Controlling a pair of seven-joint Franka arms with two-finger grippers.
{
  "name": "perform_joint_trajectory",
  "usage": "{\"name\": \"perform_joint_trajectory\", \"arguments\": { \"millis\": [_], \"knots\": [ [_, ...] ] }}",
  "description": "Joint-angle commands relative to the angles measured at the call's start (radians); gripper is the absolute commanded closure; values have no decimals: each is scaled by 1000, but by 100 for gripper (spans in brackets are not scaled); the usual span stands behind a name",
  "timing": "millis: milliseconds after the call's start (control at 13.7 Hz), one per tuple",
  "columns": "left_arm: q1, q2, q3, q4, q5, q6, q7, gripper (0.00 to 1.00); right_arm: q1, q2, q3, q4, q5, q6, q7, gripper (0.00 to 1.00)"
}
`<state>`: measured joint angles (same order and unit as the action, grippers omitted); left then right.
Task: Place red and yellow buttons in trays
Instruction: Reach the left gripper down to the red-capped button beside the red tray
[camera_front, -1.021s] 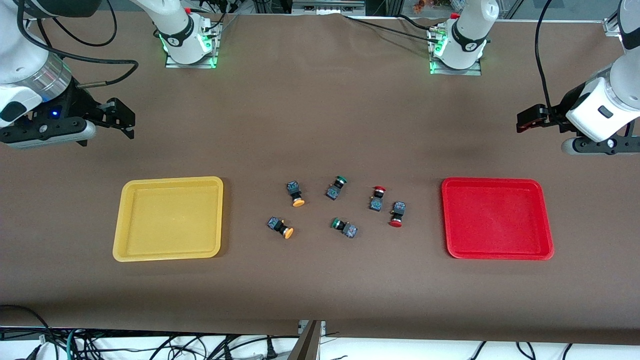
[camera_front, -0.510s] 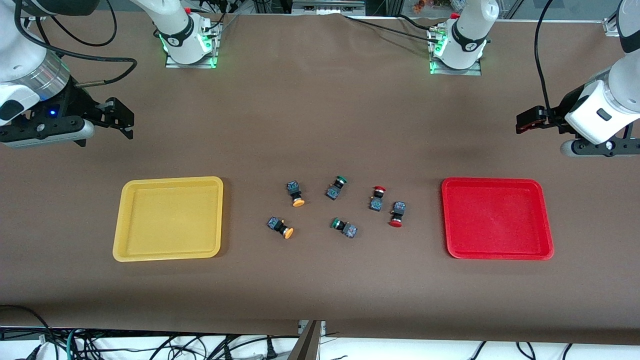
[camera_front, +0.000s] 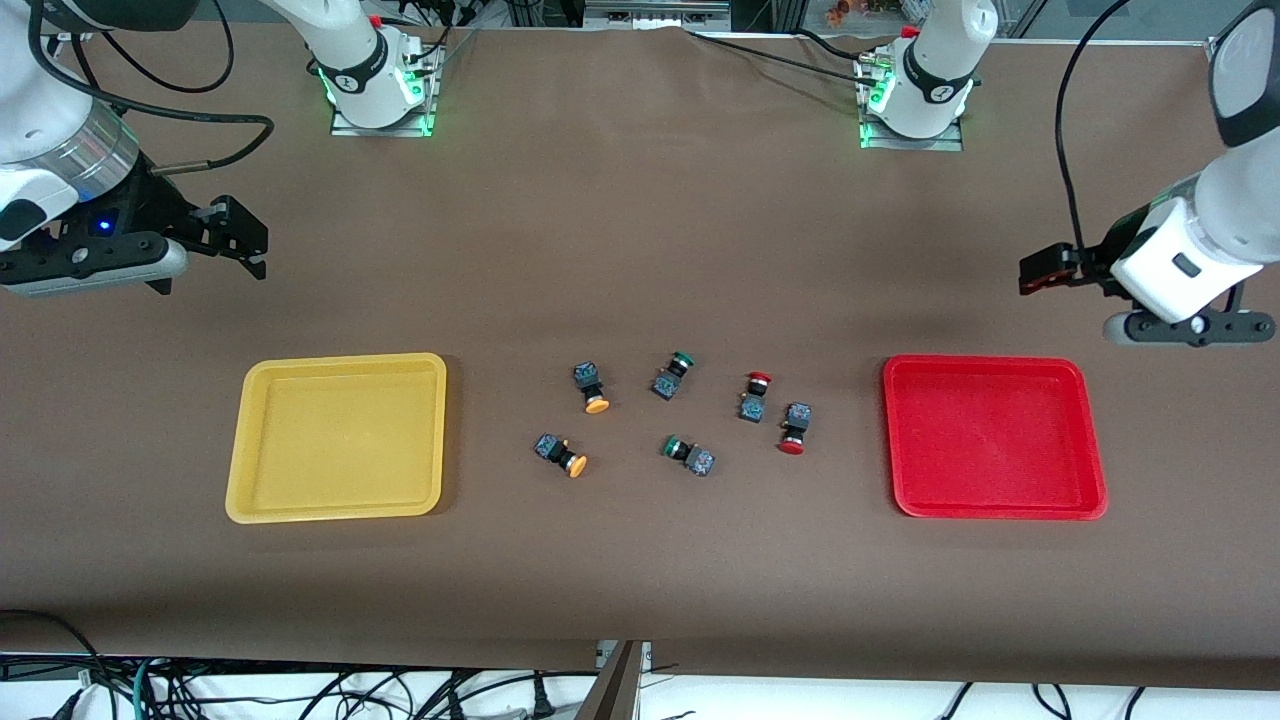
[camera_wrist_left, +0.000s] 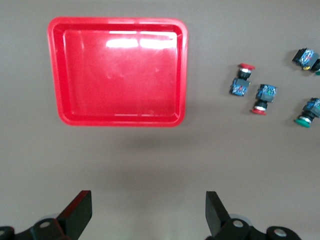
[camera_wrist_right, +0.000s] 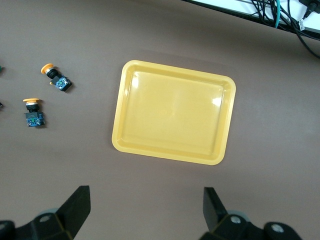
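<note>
Two red-capped buttons (camera_front: 755, 397) (camera_front: 794, 428) and two yellow-capped buttons (camera_front: 591, 387) (camera_front: 560, 455) lie on the table between the yellow tray (camera_front: 340, 440) and the red tray (camera_front: 995, 440). Both trays hold nothing. My left gripper (camera_front: 1040, 270) is open and empty over bare table beside the red tray. My right gripper (camera_front: 250, 240) is open and empty over bare table beside the yellow tray. The left wrist view shows the red tray (camera_wrist_left: 117, 80), the red buttons (camera_wrist_left: 241, 80) (camera_wrist_left: 264, 97) and the left gripper (camera_wrist_left: 148, 210). The right wrist view shows the yellow tray (camera_wrist_right: 172, 112), the yellow buttons (camera_wrist_right: 56, 77) (camera_wrist_right: 32, 114) and the right gripper (camera_wrist_right: 146, 205).
Two green-capped buttons (camera_front: 673, 375) (camera_front: 689, 455) lie among the others at the table's middle. The arm bases (camera_front: 375, 80) (camera_front: 915, 90) stand farthest from the front camera. Cables hang below the table's near edge.
My left gripper has shifted a little toward the red tray and the table's middle. The right arm has barely moved. The buttons and trays lie as before.
</note>
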<state>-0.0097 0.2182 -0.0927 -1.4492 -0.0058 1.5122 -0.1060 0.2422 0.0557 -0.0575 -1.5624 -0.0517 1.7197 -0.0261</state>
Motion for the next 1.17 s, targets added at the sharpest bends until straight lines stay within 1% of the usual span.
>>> {"name": "perform_joint_trajectory", "arguments": {
  "millis": [0,73,146,292,438,583,802,1094],
  "knots": [
    [-42,111,-4,32,1,80,5,0,3,7,1,22,0,-5,0,0],
    [-55,174,-4,36,-2,126,3,0,2,7,1,22,0,-5,0,0],
    [-56,212,-5,36,-2,204,5,0,2,7,1,22,0,-3,0,0],
    [-84,272,-7,30,-3,319,3,0,2,7,1,22,1,-3,0,0],
    [-91,334,-9,30,-17,405,2,0,2,7,1,22,0,-5,0,0],
    [-127,388,-15,29,-40,488,-1,0,2,7,1,22,3,-3,0,0],
    [-187,463,-10,27,-22,588,-121,0,2,7,1,22,6,-3,2,0],
    [-216,546,-9,29,-17,670,-120,0,0,7,1,22,9,-5,2,0]
  ]
}}
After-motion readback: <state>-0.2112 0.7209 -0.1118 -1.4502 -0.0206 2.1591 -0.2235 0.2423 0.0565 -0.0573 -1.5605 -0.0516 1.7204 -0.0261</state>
